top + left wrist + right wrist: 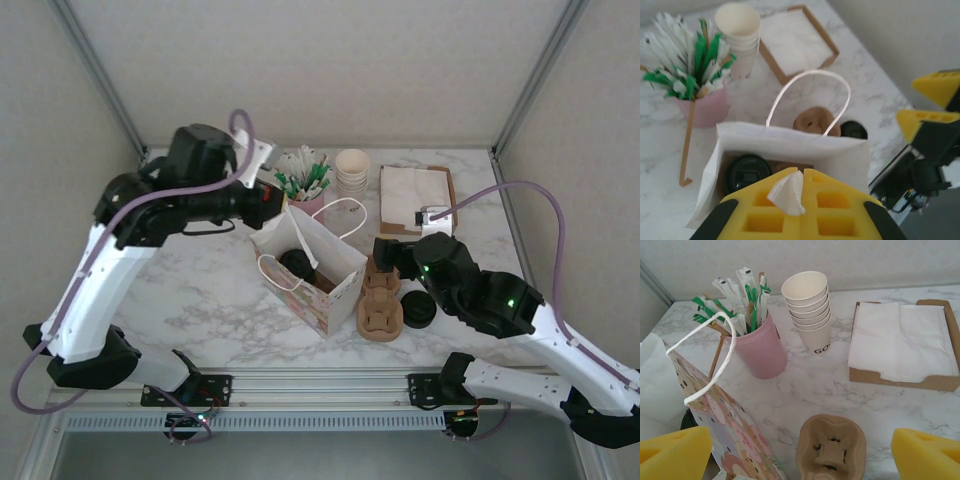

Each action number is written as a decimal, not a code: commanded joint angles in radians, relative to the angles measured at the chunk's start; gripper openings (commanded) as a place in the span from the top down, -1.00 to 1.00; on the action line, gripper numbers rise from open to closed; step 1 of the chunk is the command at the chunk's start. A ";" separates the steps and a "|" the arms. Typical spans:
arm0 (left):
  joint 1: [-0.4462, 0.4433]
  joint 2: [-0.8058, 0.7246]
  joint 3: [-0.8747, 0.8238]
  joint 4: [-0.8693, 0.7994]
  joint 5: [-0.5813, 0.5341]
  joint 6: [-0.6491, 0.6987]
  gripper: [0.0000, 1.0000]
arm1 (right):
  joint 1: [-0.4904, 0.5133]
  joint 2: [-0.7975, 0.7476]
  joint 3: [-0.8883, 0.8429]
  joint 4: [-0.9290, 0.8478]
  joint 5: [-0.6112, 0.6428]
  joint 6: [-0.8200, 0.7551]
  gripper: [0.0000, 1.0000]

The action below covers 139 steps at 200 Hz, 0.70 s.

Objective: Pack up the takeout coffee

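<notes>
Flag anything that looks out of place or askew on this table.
A loose black lid lies on the table beside the cup carriers, apparently with no cup under it. The paper bag stands diagonal to the table's edge. Nothing looks spilled or damaged.

Marble-patterned table (200, 290), smooth with a faint sheen, matt white paper bag (790, 145), rough brown moulded-pulp carrier (830, 430); takeout coffee (747, 172) under a glossy black plastic lid, soft white paper napkins (895, 340)
</notes>
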State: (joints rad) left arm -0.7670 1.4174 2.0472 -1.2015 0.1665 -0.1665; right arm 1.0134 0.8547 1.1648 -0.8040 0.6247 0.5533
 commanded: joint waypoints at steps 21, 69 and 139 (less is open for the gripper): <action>-0.013 -0.022 -0.094 0.097 0.004 0.021 1.00 | 0.007 0.004 0.024 0.010 -0.007 0.005 -0.86; -0.021 0.015 -0.098 0.075 0.005 0.032 0.33 | 0.007 0.002 0.026 0.002 0.002 -0.001 -0.86; -0.021 -0.018 -0.084 0.078 -0.091 0.041 -0.06 | 0.007 0.022 0.043 -0.012 0.049 -0.033 -0.86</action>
State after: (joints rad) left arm -0.7784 1.4284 1.9476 -1.1343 0.1349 -0.1410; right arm 1.0134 0.8608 1.1652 -0.8047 0.6304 0.5472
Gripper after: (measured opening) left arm 0.525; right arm 0.932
